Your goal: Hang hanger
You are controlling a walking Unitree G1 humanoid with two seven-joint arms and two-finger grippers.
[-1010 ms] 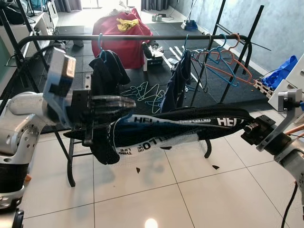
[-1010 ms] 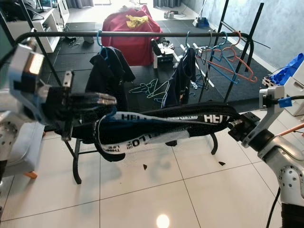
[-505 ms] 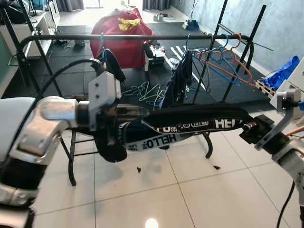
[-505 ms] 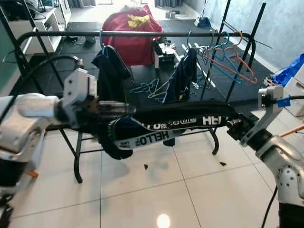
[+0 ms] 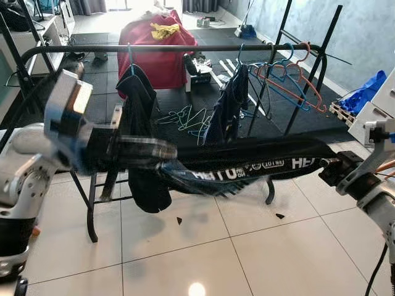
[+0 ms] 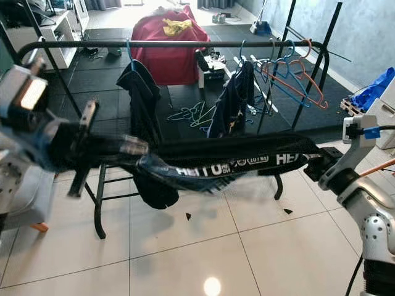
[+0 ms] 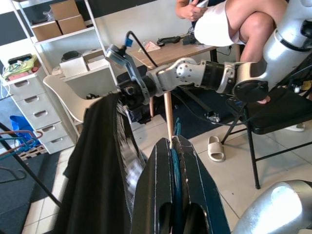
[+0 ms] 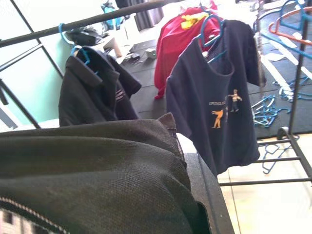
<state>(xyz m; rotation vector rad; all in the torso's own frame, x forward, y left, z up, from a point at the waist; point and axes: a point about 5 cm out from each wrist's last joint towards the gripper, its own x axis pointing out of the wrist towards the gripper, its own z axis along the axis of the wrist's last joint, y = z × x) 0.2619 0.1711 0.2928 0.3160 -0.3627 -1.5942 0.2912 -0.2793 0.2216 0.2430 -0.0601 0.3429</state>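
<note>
So the black lettered garment [image 5: 247,161] is stretched out between both arms in front of the clothes rack [image 5: 173,48]. Left gripper [image 7: 174,146] has its fingers pressed together on a blue hanger [image 7: 175,170]; right gripper [image 5: 330,169] is pinching the garment's other end.

Open rail [image 5: 185,48] between hung shirts [image 5: 139,83]

A black clothes rack [image 5: 185,48] stands on the tiled floor [image 5: 247,246], where pale tiles meet dark matting. Loose hangers [image 5: 185,117] lie tangled on the matting beneath its rail.
</note>
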